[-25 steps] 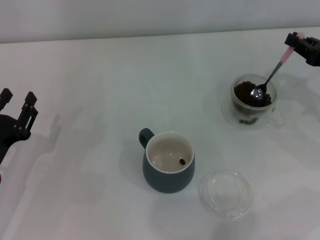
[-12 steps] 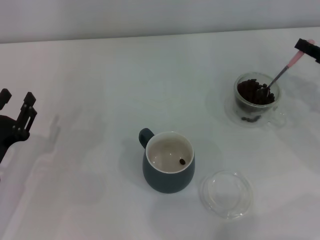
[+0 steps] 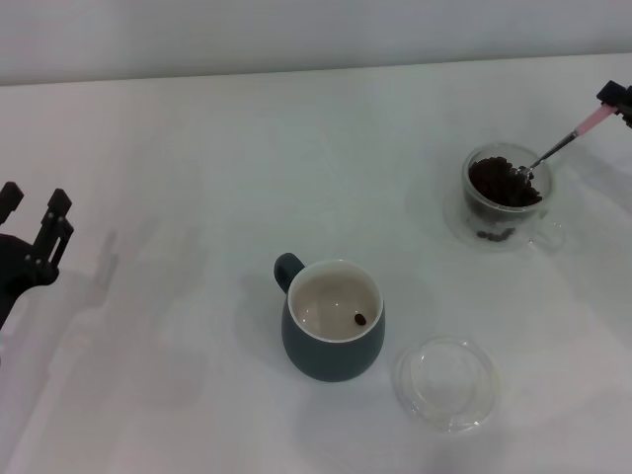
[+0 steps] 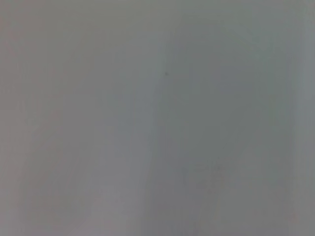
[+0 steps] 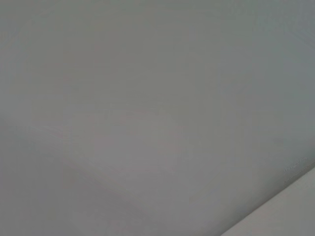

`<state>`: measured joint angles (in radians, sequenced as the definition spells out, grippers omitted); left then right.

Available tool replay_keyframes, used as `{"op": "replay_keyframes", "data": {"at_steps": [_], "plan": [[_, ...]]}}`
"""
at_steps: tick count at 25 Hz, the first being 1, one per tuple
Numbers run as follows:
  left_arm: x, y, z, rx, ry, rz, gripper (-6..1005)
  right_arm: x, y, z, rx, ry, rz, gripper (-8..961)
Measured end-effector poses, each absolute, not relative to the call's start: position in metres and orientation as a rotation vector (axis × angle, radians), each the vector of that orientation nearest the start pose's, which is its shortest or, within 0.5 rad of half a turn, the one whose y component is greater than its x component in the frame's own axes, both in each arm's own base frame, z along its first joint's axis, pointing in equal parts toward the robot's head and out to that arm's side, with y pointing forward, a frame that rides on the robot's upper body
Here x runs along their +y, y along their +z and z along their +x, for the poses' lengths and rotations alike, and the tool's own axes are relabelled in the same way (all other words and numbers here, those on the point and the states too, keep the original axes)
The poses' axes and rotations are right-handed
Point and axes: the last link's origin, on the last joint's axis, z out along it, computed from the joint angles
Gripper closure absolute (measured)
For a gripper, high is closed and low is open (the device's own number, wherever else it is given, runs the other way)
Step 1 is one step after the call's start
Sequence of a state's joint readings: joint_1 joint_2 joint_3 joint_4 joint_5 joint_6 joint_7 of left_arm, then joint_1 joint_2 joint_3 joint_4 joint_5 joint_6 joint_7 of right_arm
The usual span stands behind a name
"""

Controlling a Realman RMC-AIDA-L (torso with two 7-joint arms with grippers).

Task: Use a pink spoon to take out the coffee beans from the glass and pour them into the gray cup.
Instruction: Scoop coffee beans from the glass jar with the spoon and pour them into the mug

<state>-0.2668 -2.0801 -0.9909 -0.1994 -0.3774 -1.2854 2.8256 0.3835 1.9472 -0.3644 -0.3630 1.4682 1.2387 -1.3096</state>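
Note:
In the head view the glass (image 3: 504, 197) stands at the right, full of coffee beans (image 3: 499, 184). The pink spoon (image 3: 563, 144) slants down into it, its metal bowl at the beans near the glass's far rim. My right gripper (image 3: 616, 99) is at the right edge, shut on the spoon's pink handle end. The gray cup (image 3: 333, 320) stands in the middle with one bean (image 3: 360, 319) on its cream inside. My left gripper (image 3: 35, 212) is open and empty at the far left. Both wrist views show only blank surface.
A shallow clear glass dish (image 3: 447, 382) lies just right of the gray cup, toward the front. The white table (image 3: 197, 178) runs back to a wall edge at the top of the head view.
My right gripper has moved right and slightly down, almost out of the head view. The spoon has tilted flatter and its bowl has shifted from the middle of the beans toward the glass's far rim.

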Motion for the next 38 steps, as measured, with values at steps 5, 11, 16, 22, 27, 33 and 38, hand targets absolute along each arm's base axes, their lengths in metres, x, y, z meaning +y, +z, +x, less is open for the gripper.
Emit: {"op": "replay_keyframes", "data": {"at_steps": [5, 11, 16, 22, 27, 33, 38], "plan": [[0.27, -0.039, -0.33, -0.565, -0.823, -1.805, 448, 0.321, 0.079, 0.385, 1.596, 1.164, -1.534, 788], [0.269, -0.04, -0.33, -0.567, -0.822, -1.807, 447, 0.321, 0.083, 0.387, 1.61, 1.196, -1.496, 787], [0.268, -0.04, -0.331, -0.569, -0.82, -1.806, 449, 0.318, 0.089, 0.391, 1.623, 1.221, -1.462, 787], [0.268, -0.04, -0.331, -0.569, -0.82, -1.806, 449, 0.314, 0.087, 0.394, 1.688, 1.246, -1.419, 786], [0.269, -0.04, -0.331, -0.571, -0.815, -1.808, 448, 0.312, 0.087, 0.392, 1.718, 1.283, -1.418, 785], [0.27, -0.041, -0.33, -0.57, -0.816, -1.81, 448, 0.311, 0.085, 0.389, 1.746, 1.311, -1.417, 784], [0.27, -0.041, -0.331, -0.572, -0.814, -1.809, 447, 0.31, 0.081, 0.387, 1.758, 1.302, -1.432, 784]]}}
